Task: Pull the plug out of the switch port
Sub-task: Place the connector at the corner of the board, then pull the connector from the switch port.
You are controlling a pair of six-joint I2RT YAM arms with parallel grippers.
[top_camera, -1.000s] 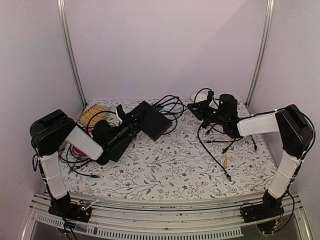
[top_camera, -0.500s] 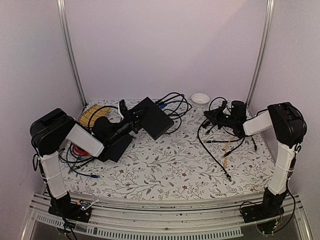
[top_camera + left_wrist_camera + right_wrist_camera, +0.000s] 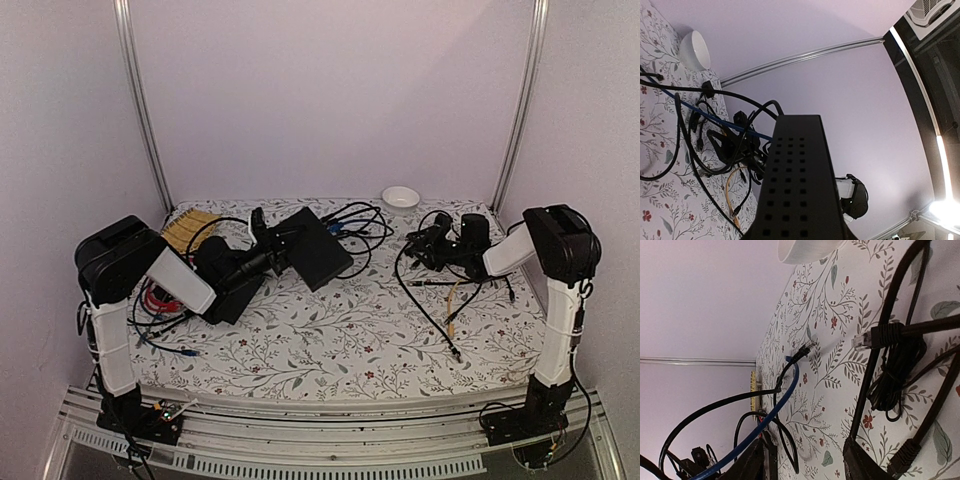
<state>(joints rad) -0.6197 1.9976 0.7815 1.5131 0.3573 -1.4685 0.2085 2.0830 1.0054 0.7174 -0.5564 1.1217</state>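
Left wrist view: switch [image 3: 797, 190] runs off the bottom edge, hiding the fingers of the left gripper [image 3: 268, 240]; its socket row shows in no view. Top view: right gripper [image 3: 428, 243] too small and dark among cables [image 3: 440, 283] by the right edge of the table [image 3: 330, 340] to read. Right wrist view: bowl [image 3: 807, 250] cut by top edge.

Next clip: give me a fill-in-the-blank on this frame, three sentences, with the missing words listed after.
1. The left gripper is clamped on the black, vented ___.
2. The right gripper, beside loose black cables, has its jaws ___.
3. The bowl near the back wall is ___ in colour.
Missing words: switch; open; white.
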